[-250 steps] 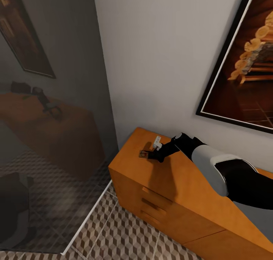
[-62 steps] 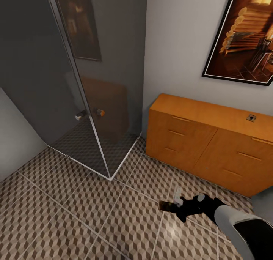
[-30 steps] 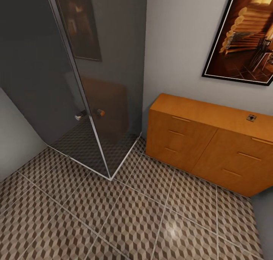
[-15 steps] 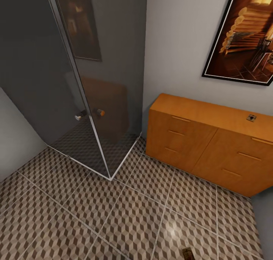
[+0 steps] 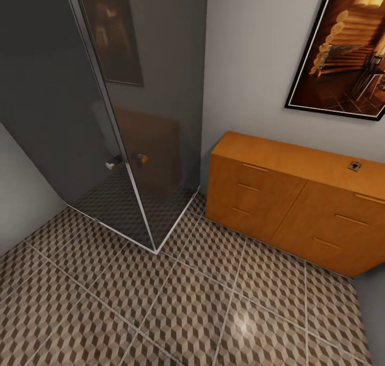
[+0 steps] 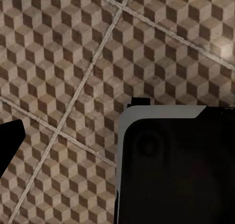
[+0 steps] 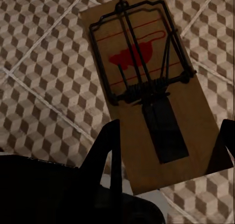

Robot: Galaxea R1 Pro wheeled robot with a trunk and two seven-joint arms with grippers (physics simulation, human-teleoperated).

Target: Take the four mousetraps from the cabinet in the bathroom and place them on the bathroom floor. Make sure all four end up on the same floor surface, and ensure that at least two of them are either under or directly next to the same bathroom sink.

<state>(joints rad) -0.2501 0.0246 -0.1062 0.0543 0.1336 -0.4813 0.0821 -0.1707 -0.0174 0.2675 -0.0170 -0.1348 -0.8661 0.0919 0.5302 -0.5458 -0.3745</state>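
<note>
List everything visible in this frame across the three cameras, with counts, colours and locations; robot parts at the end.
mousetrap on cabinet: 1, dark and small, on the cabinet top near its right end.
mousetrap in tool: 1, tan board, black bars, red mark, between the right tool's fingers above the floor.
cabinet: 1, orange-brown, against the wall.
bathroom floor: brown-beige cube tiles.
shower enclosure: 1, dark glass, left of the cabinet.
framed picture: 1, black frame, on the wall above the cabinet.
right tool: black fingers on either side of the trap.
left arm: black and white, over the floor.
</note>
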